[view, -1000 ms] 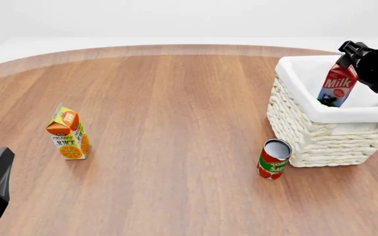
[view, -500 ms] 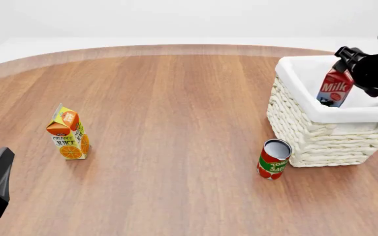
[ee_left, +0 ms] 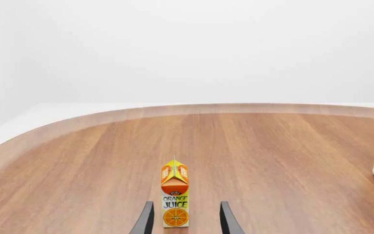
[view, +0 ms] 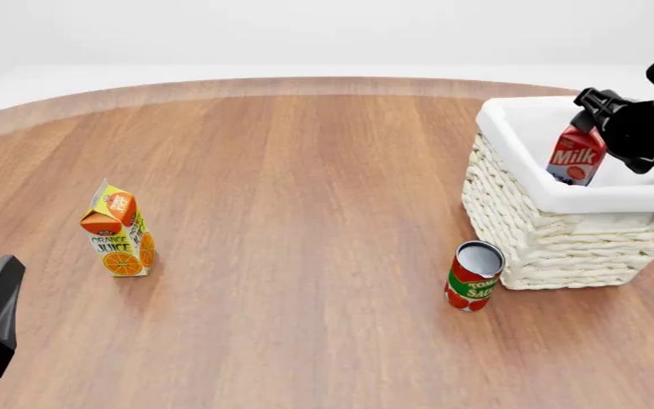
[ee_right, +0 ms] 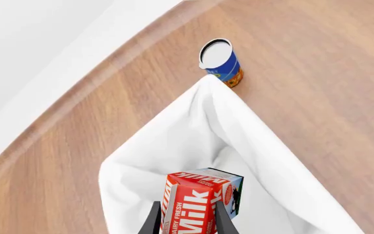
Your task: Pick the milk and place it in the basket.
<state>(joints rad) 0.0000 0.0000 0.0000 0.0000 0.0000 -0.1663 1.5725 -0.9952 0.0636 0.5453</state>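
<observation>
1 milk (view: 575,158) hangs in 1 basket (view: 554,243), right jaws clamping it; left jaws parted, framing 1 juice carton (ee_left: 175,198).

Bright, even light is washing every view, seemingly coming from above. Soft, faint shadows are pooling beside the juice carton (view: 118,230) and the tomato can (view: 473,276) on the wooden table (view: 304,196). Nothing is glaring or blurring; edges are staying crisp, and the white backdrop is fading into a featureless haze.
</observation>
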